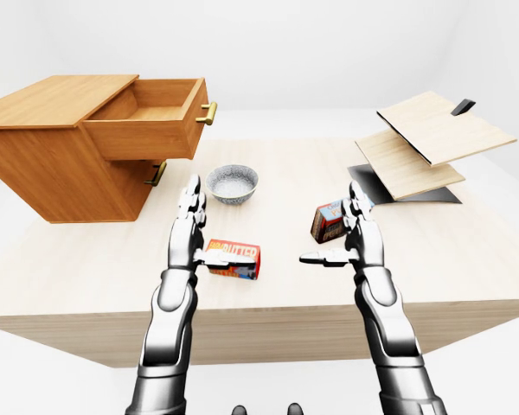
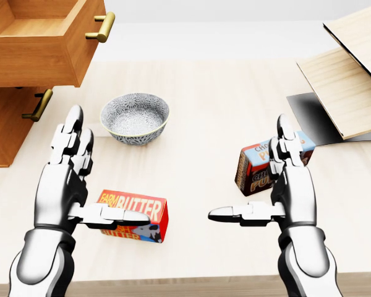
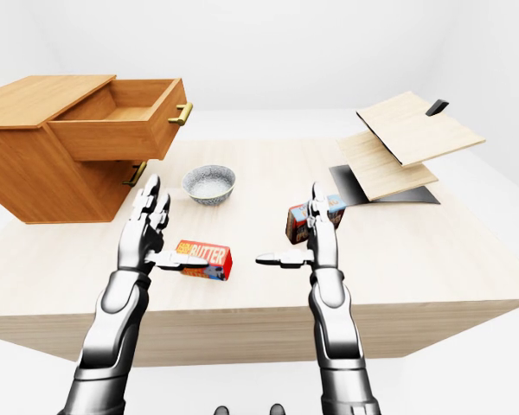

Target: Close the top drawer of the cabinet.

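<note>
Both hands, left hand (image 2: 71,179) and right hand (image 2: 284,185), spread wide, empty; reaching upper-left for the top drawer (image 1: 151,121) risks knocking the bowl (image 2: 135,117).

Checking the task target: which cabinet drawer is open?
The top drawer, pulled out with its inside showing; the lower drawer sits shut beneath it.

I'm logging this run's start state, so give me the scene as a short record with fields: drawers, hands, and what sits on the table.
top drawer: pulled out of the cabinet, brass handle
lower drawer handle: drawer looks shut
left hand: open, above the table, touching nothing
right hand: open, holding nothing
bowl: between cabinet and hands
butter box: lying flat by the left hand
brown carton: by the right hand
wooden boards: stacked at the view's right
</note>
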